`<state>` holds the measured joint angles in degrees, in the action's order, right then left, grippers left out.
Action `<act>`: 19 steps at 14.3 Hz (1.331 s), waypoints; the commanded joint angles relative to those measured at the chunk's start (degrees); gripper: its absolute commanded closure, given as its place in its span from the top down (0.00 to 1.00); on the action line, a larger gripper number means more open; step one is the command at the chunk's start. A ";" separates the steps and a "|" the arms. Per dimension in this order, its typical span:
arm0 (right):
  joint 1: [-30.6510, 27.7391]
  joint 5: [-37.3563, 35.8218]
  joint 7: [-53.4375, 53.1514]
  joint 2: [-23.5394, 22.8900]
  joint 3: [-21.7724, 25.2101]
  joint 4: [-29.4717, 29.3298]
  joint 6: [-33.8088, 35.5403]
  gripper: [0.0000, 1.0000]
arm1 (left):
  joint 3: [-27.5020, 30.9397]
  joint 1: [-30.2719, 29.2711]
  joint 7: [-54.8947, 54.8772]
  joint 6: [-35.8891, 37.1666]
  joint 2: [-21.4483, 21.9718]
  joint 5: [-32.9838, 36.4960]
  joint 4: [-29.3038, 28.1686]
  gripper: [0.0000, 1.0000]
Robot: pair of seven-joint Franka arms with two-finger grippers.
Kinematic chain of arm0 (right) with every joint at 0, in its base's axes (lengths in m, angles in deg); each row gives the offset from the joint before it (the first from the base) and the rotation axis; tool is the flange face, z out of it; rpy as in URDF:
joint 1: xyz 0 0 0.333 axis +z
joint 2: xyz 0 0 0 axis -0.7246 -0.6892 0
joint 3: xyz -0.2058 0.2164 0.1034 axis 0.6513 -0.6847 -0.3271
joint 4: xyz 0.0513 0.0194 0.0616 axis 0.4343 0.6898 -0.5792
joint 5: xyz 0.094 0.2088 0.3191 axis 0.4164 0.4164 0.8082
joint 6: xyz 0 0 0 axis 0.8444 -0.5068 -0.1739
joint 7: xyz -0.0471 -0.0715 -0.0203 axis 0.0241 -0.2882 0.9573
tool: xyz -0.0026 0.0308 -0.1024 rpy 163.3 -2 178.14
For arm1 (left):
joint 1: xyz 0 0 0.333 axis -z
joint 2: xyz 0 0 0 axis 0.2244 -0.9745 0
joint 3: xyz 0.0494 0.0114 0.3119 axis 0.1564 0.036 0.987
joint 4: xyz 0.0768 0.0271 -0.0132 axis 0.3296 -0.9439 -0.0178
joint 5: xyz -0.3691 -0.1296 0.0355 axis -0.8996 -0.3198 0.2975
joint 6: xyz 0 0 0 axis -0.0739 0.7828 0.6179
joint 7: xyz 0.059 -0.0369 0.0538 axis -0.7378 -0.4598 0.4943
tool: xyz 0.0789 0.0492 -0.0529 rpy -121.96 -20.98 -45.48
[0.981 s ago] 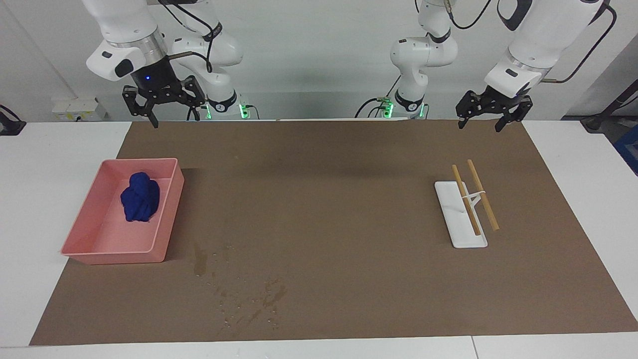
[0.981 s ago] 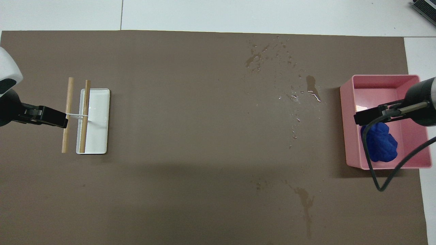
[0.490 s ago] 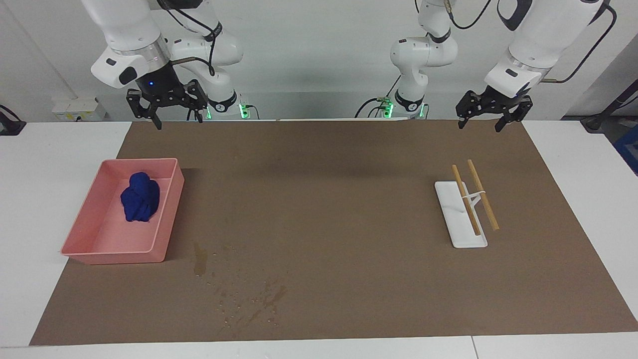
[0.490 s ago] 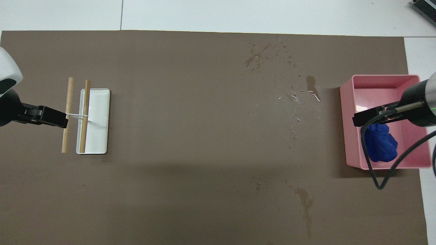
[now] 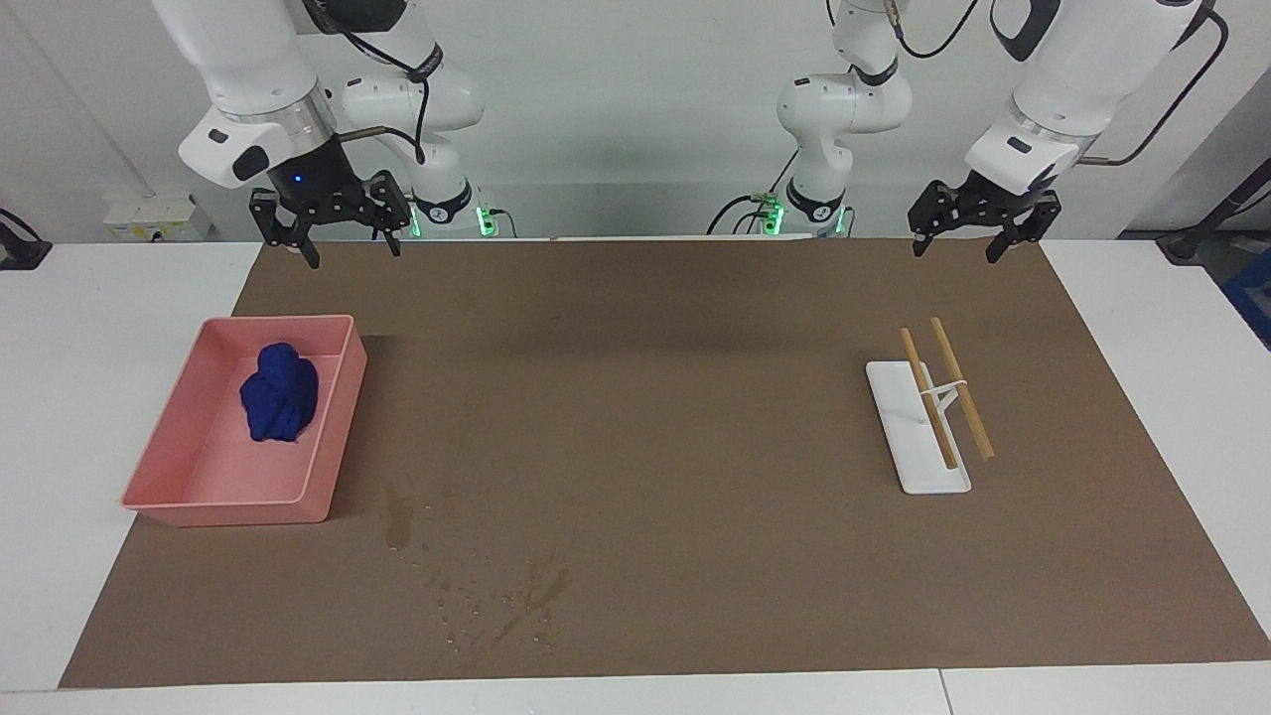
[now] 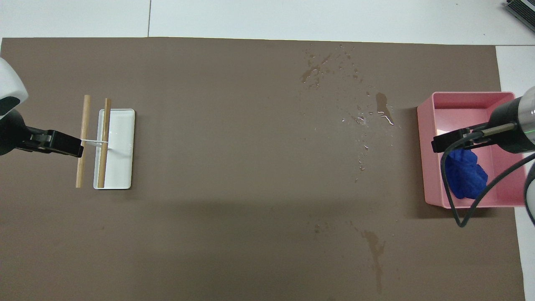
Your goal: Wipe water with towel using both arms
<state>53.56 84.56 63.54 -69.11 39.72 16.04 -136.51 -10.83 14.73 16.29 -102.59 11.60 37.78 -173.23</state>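
Observation:
The blue towel (image 5: 280,392) (image 6: 464,174) lies bunched up in a pink tray (image 5: 213,501) (image 6: 459,97) at the right arm's end of the brown mat. Water (image 5: 496,596) (image 6: 378,106) shows as dark streaks and small droplets on the mat beside the tray, farther from the robots. My right gripper (image 5: 354,253) (image 6: 436,144) hangs open and empty, raised well above the tray and towel. At the other end my left gripper (image 5: 953,253) (image 6: 77,148) waits open and empty, high over the mat by a small rack.
A white rack base (image 5: 918,452) (image 6: 119,167) carrying two wooden rods (image 5: 961,387) (image 6: 85,138) stands at the left arm's end. A fainter dark stain (image 6: 374,246) marks the mat nearer to the robots. A black cable (image 6: 459,217) droops from the right wrist.
The right arm has shifted and turned its wrist a little, its gripper still open above the tray. The left arm, towel and water have not moved.

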 commanded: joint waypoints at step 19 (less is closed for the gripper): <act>-6.43 0.08 -6.53 1.37 -4.11 1.44 -1.21 1.00 | -0.72 -0.88 -0.12 0.10 1.33 1.04 -1.36 1.00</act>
<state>47.75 84.56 60.13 -68.97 36.45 16.06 -136.70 -10.83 14.73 16.29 -102.59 11.60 37.78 -173.23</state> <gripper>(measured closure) 0.000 0.000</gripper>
